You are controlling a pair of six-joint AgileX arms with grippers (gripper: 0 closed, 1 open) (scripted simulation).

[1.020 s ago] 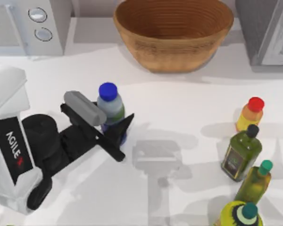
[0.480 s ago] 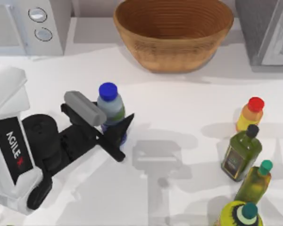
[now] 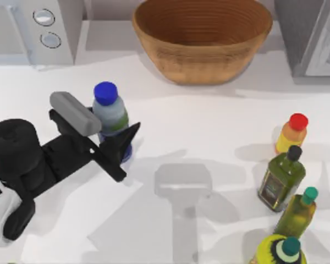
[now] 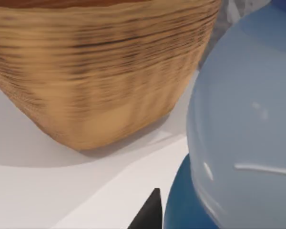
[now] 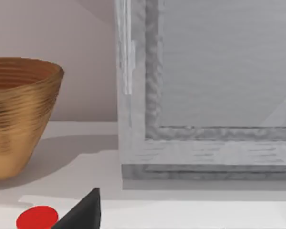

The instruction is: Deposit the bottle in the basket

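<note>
Bottle (image 3: 111, 118): upright, cap up, long axis vertical, at left centre of the top view, clamped between the two fingers of the left hand (image 3: 107, 144). Basket (image 3: 202, 38): top centre of the frame, well apart from the bottle. Tabletop (image 3: 209, 126): white. Other bottles (image 3: 289, 181): lower right, standing.

Left wrist view: bottle's blue body fills the right side, close up; basket wall (image 4: 100, 71) lies beyond it.

Right wrist view: basket at the left edge; one dark fingertip low in the frame; right hand's opening cannot be told.

Step, as judged: grasp made, carry pending. Next move calls for lift clear over the rim, then release inside.
</note>
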